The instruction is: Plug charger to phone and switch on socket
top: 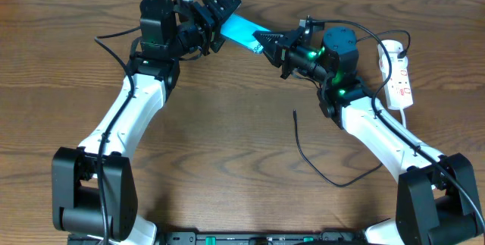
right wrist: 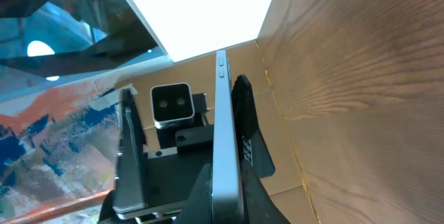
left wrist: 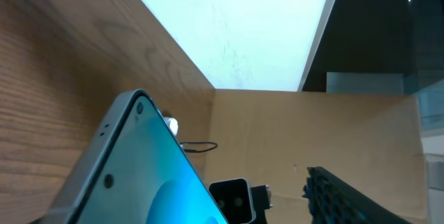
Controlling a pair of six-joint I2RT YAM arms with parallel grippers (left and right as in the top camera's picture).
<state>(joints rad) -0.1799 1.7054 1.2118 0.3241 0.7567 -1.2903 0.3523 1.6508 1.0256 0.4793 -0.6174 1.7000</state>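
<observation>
Wood table (top: 227, 124) lies under both arms. Right gripper (top: 262, 42) pinches one end of the phone (top: 241, 27). Left gripper (top: 222, 21) is spread around the phone's other end. Charger (top: 297, 139) lies loose nearer the robot than the phone, and the socket (top: 399, 74) lies well to the phone's right.

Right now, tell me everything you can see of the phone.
The phone is a slim slab with a lit cyan screen and a grey, metal-looking edge bearing side buttons. It is held tilted between both arms near the far side of the table. The right pincer is shut on one end; the open left pincer flanks the other. The charger lies apart on the table.
</observation>
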